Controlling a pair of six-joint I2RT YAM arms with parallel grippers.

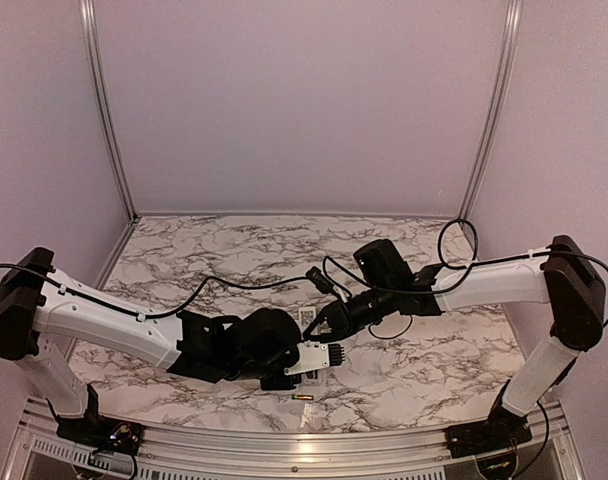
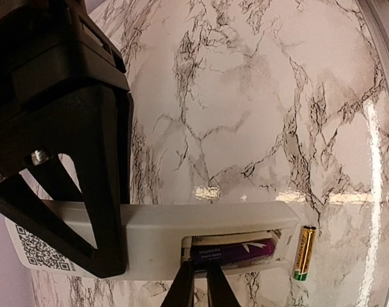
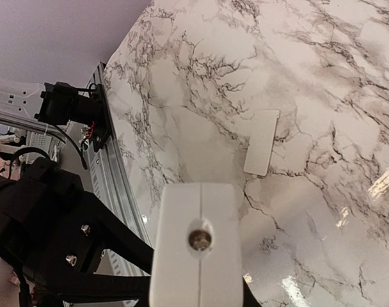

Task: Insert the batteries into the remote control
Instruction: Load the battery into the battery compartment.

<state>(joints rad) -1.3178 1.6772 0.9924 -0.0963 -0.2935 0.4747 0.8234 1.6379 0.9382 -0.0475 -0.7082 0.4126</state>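
My right gripper is shut on the white remote control [image 1: 315, 356] and holds it above the table. In the left wrist view the remote [image 2: 207, 220] shows its open back compartment with the dark battery [image 2: 236, 251] lying inside. My left gripper reaches in from below, its two thin fingers almost together and touching that battery's left end. The golden battery [image 2: 303, 252] lies on the table beside the remote's end; it also shows in the top view [image 1: 304, 397]. In the right wrist view the remote's end face [image 3: 198, 268] hides my right fingers.
A flat white cover plate [image 3: 261, 142] lies on the marble table beyond the remote. The table's metal front rail [image 3: 114, 185] and the left arm's black body [image 3: 47, 217] are close on the left. Black cables [image 1: 284, 283] trail across the table behind the grippers.
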